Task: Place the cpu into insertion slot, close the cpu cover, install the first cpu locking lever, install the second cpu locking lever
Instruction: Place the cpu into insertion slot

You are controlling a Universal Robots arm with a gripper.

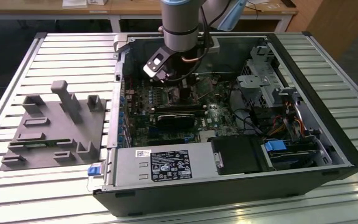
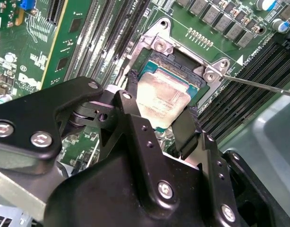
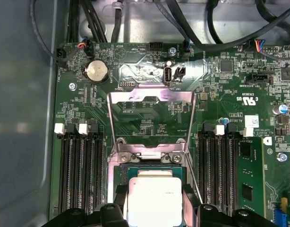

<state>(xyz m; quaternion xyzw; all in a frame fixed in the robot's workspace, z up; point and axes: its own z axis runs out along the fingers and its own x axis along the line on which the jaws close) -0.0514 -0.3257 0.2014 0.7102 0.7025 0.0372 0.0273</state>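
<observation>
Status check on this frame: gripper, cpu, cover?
Report: gripper shut on cpu; cpu at slot, seating unclear; cover open, lying back off slot.

A silvery slatted metal tabletop carries an open black computer case and, beside it toward the exterior view's left, a grey plastic fixture plate with upright holders.

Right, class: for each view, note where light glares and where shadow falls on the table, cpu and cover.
Exterior view: bright glare streaks on the table slats nearest the camera, while the case interior sits in shade. Second wrist view: the cpu top has a dull, patchy sheen. First wrist view: the cpu top looks washed pale and the open cover shines.
</observation>
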